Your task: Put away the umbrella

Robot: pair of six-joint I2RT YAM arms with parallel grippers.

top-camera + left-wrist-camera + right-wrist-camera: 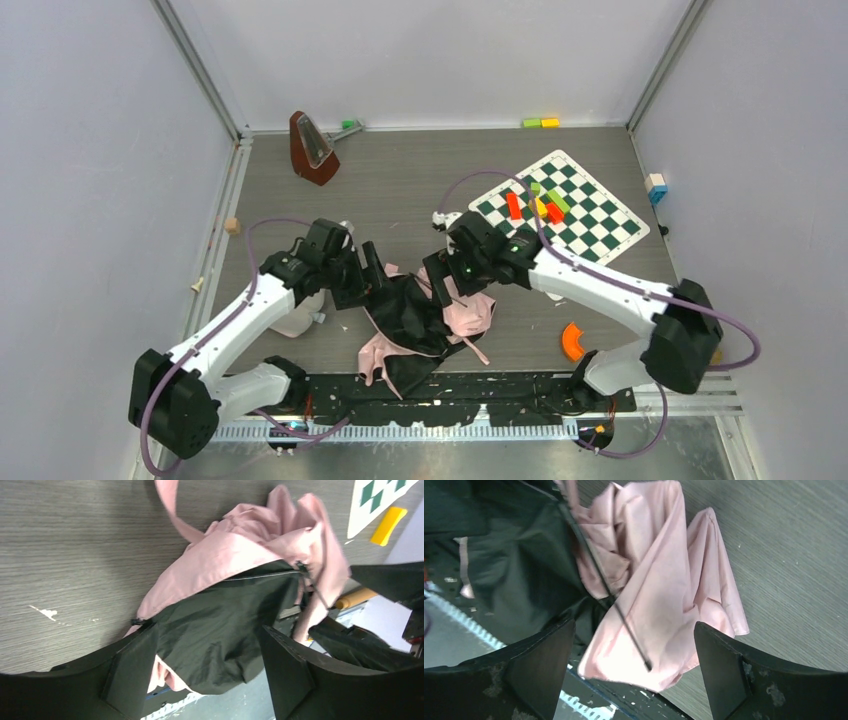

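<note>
The left gripper stands wide, with black canopy bunched between its jaws but not visibly pinched. The right gripper gapes wide above pink folds and holds nothing. The umbrella lies crumpled on the table between both arms, near the front edge. It looks light, limp and slippery, and its thin ribs would bend easily. Loose cloth will likely slide, so gathered ribs seem the safer hold.

2 white arms, black joints, purple cables
</note>
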